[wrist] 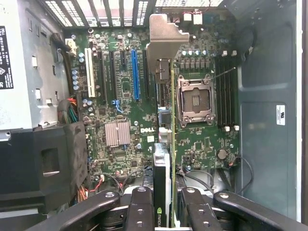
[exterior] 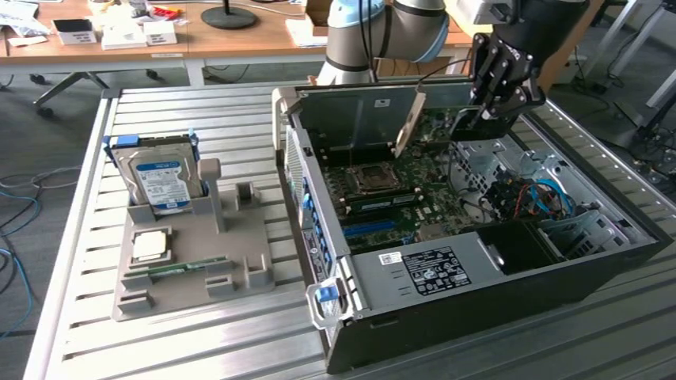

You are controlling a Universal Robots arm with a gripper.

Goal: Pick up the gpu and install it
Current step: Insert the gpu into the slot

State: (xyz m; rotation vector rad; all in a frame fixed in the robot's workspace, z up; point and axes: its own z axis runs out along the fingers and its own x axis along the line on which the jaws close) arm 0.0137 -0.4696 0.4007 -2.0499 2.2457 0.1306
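a: what does the exterior view give you?

b: your gripper (exterior: 476, 127) hangs over the open computer case (exterior: 591, 261), which lies on its side on the slatted table (exterior: 211, 340). it is pinching the gpu (exterior: 433, 120). the card is held on edge above the motherboard (exterior: 391, 198), with its silver bracket (exterior: 410, 123) toward the case's rear wall.

a: and beside the case?

b: to the exterior view's left you see a grey holder (exterior: 243, 245). a hard drive (exterior: 161, 178) stands upright in it, a square chip (exterior: 148, 245) lies flat in front of that, and a memory stick (exterior: 182, 266) lies just past the chip. all of it is well apart from the gripper.

a: now the wrist view.

b: you look straight down the card. the gripper (wrist: 166, 214) has its dark fingers (wrist: 139, 211) pressed against the gpu (wrist: 161, 192) from both sides. you see the card's dark face and its thin green edge running away toward the silver bracket (wrist: 163, 38), which sits close to the vented rear wall.

a: where is it over the board?

b: it lies over the motherboard (wrist: 120, 96), between the cpu socket (wrist: 195, 98) and the row of slots that includes the blue slot (wrist: 135, 74). the square heatsink (wrist: 117, 133) is off to the slot side. you cannot tell whether the card's lower edge touches a slot.
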